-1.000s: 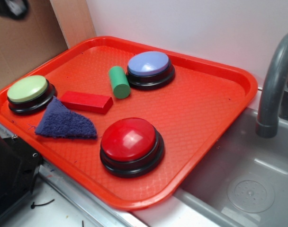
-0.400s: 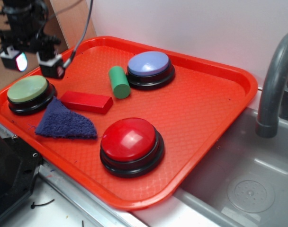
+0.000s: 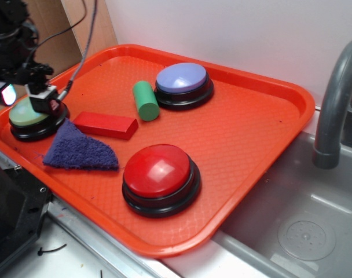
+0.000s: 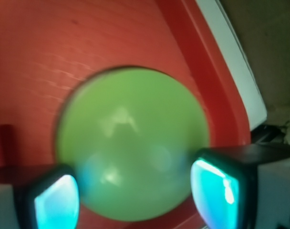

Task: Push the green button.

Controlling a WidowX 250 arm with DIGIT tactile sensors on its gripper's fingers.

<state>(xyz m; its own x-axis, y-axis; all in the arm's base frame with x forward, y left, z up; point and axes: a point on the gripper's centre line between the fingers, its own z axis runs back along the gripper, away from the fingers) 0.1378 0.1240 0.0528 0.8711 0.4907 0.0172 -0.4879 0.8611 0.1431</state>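
Hovering over the green button (image 3: 26, 114) at the tray's (image 3: 254, 136) left corner, the gripper (image 3: 24, 94) has its fingers spread apart, one on each side of the dome; the wrist view shows the button (image 4: 131, 143) filling the gap between them. Whether anything touches it is unclear. Beside the button lie a blue cloth (image 3: 80, 149) and a red block (image 3: 105, 125).

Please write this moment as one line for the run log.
gripper: open, over green button | contact: cannot tell | red tray: other items untouched
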